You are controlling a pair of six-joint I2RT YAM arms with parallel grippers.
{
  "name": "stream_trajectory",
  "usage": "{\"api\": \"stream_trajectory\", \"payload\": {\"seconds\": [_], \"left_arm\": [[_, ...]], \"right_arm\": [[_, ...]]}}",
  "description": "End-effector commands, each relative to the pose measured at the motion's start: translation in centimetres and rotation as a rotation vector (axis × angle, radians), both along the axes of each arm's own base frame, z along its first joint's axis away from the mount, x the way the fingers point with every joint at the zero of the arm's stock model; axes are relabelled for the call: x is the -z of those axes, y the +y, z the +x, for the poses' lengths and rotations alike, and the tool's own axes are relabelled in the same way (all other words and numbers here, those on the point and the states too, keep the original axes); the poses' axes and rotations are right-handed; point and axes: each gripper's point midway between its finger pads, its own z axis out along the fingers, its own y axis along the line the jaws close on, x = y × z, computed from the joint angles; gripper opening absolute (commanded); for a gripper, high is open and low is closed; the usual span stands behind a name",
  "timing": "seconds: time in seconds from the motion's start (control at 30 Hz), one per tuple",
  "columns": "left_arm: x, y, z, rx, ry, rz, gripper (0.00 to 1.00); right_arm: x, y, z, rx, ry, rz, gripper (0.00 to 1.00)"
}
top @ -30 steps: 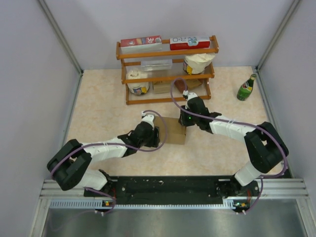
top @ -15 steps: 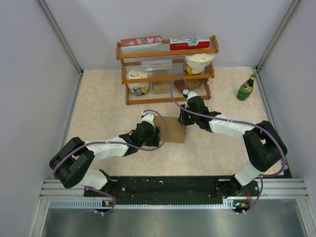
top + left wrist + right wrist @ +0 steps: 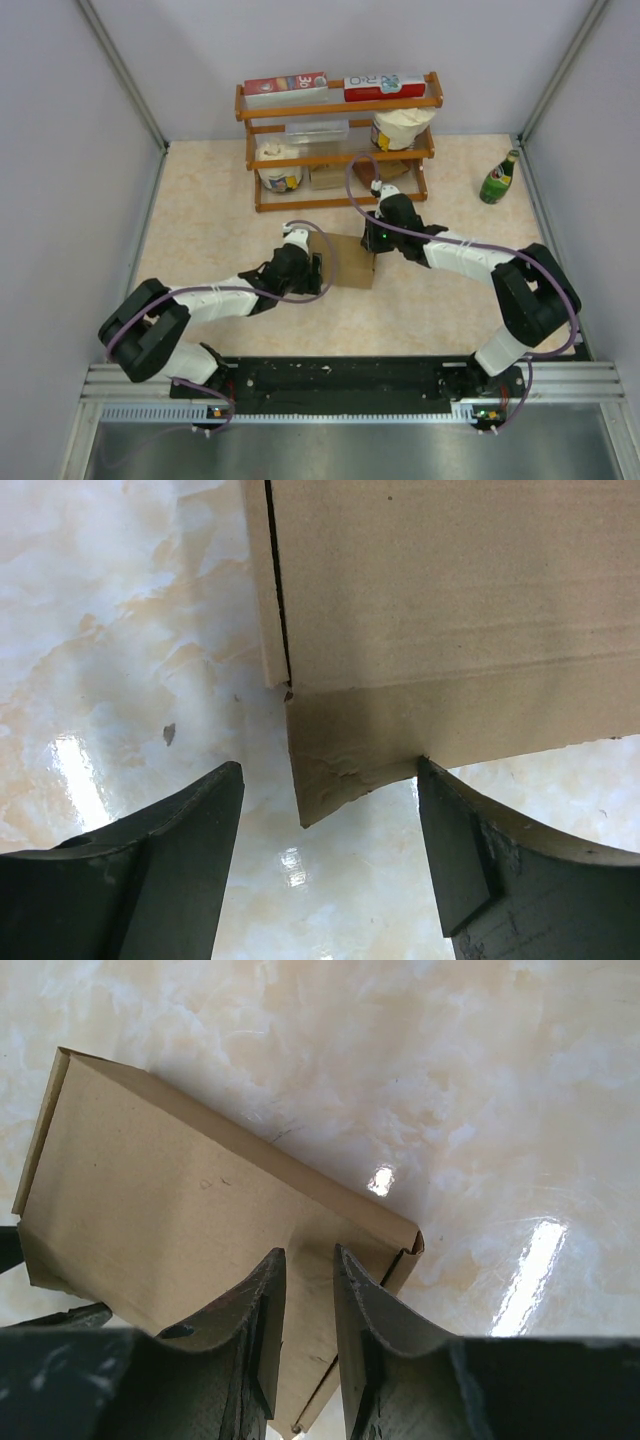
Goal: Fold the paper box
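Left gripper (image 3: 328, 780): fingers spread wide, holding nothing. A loose flap corner of the paper box (image 3: 450, 610) hangs between them, and it is not clear whether it touches the right-hand finger.

Right gripper (image 3: 305, 1255): fingers drawn narrow with a slim gap, set over the box's flat top panel. Whether they pinch any cardboard cannot be told.

The box lies near the middle of the counter (image 3: 200, 220), the left gripper at its left side and the right gripper at its far right corner. The wooden rack (image 3: 340, 105) stands beyond it, against the far edge.

Surface: glossy beige marbled top with bright light reflections. Plain pale walls enclose it on the left, far and right sides. A metal rail (image 3: 350, 385) runs along the near edge at the arm bases.

Both wrist views show a dark slit where two panels meet, and the left one alone a creased, scuffed flap below it. The right wrist view alone shows the box's end fold at one corner. Only the top view shows the rack and the green bottle (image 3: 498, 178) near the far right corner.

Count: two arms, one box, one rack, one bottle, and two red-and-white cartons (image 3: 286, 86) on the rack's top tier.
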Motion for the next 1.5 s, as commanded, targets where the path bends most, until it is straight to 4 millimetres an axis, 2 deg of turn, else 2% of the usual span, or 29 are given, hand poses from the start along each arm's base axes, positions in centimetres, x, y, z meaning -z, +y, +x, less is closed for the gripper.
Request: {"api": "stream_trajectory", "payload": {"seconds": [0.0, 0.13, 0.23, 0.43, 0.6, 0.87, 1.17, 1.47], "left_arm": [[-0.7, 0.6, -0.4, 0.02, -0.014, -0.002, 0.75], [-2.7, 0.2, -0.6, 0.038, -0.05, -0.05, 0.75], [-3.5, 0.3, -0.8, 0.04, -0.067, -0.065, 0.75], [-3.1, 1.0, -1.0, 0.021, -0.068, -0.062, 0.74], [-2.9, 1.2, -0.9, 0.006, -0.08, -0.072, 0.67], [-3.3, 1.1, 0.3, 0.003, -0.109, -0.079, 0.62], [-4.7, 0.2, 1.4, 0.025, -0.148, -0.107, 0.65], [-4.4, -0.5, 1.9, 0.048, -0.133, -0.141, 0.66]], "right_arm": [[1.6, -0.5, -0.5, -0.003, 0.061, -0.036, 0.26], [1.5, -0.4, -0.4, -0.008, 0.061, -0.031, 0.26], [1.5, -0.3, -0.5, -0.016, 0.067, -0.025, 0.26], [1.5, 0.2, -0.6, -0.029, 0.079, -0.009, 0.26], [1.4, 0.3, -0.5, -0.033, 0.083, -0.011, 0.26], [1.3, 0.3, -0.3, -0.032, 0.082, -0.023, 0.26], [1.5, 0.2, -0.3, -0.035, 0.086, -0.033, 0.26], [1.6, 0.1, -0.2, -0.033, 0.088, -0.041, 0.26]]}}
